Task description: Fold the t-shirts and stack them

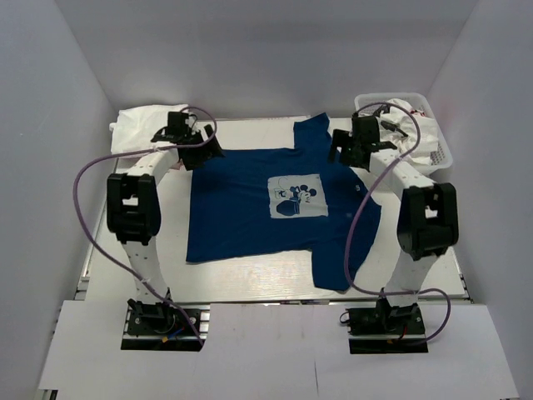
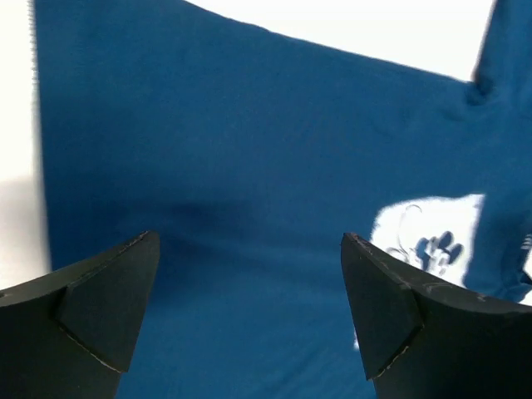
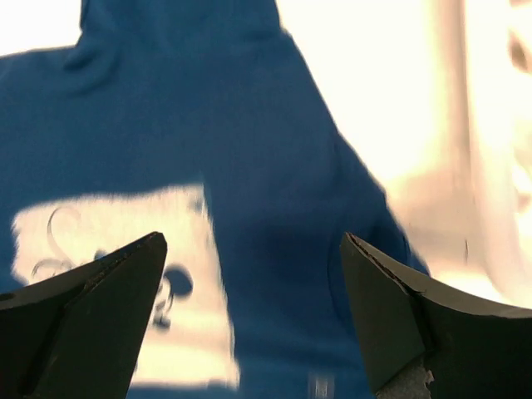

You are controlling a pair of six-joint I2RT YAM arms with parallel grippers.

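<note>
A navy blue t-shirt (image 1: 250,208) with a pale square cartoon print (image 1: 296,198) lies spread flat across the table, its sleeves toward the right. My left gripper (image 1: 206,152) hovers open over its far left corner, and the left wrist view shows only blue cloth (image 2: 249,150) between the wide-apart fingers (image 2: 108,307). Over the shirt's far right part my right gripper (image 1: 340,150) is open too, with the shirt (image 3: 274,191) and its print (image 3: 125,241) below it and nothing held. A white t-shirt (image 1: 141,125) lies folded at the back left.
A white mesh basket (image 1: 443,154) stands at the back right with crumpled white cloth (image 1: 412,123) in it. Purple cables loop beside both arms. Grey walls close in the table on three sides. Bare white tabletop (image 1: 250,287) shows in front of the shirt.
</note>
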